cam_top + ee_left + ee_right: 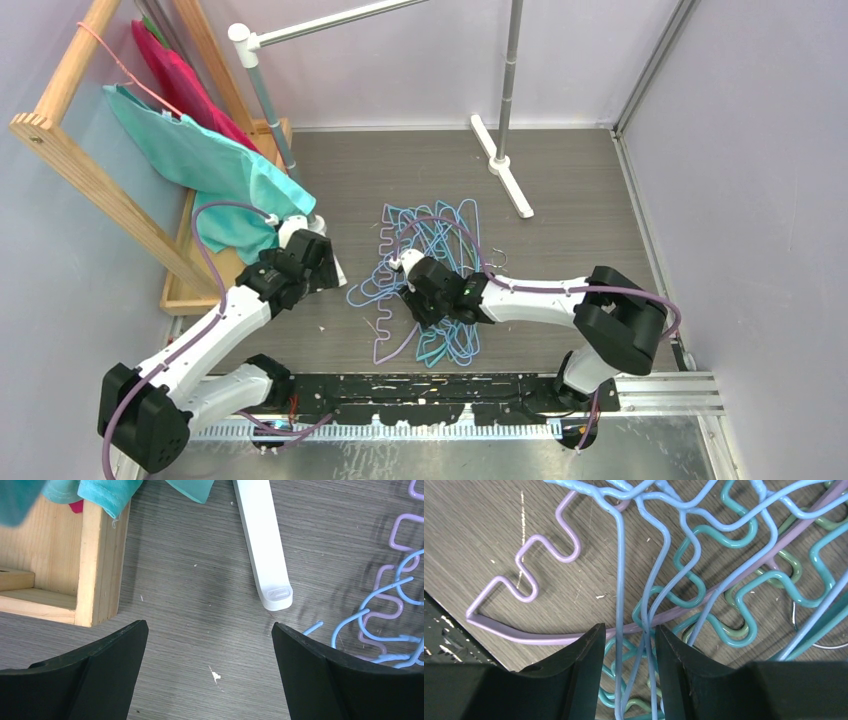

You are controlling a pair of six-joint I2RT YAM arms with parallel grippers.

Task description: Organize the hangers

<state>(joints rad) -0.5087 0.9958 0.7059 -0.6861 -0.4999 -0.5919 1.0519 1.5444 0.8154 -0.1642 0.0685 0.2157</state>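
The right gripper (629, 630) sits in the tangled heap of thin light blue, teal, green and lavender wire hangers (618, 580). Its jaws are drawn narrow round two light blue strands running straight ahead between them, a sliver of gap showing, not yet pinching. The left gripper (210, 625), spread wide and empty, has the heap beyond its right finger, so the right is nearer.

The left arm (200, 345) reaches forward and stops to the left of the hangers (619, 570). Its wrist tips downward and the left pincer (207, 630) has its jaws spread wide. The right arm (545, 295) stretches leftward over the hangers. The right pincer (630, 630) is lowered into them, jaws narrowed around light-blue strands, though a firm clamp cannot be confirmed.
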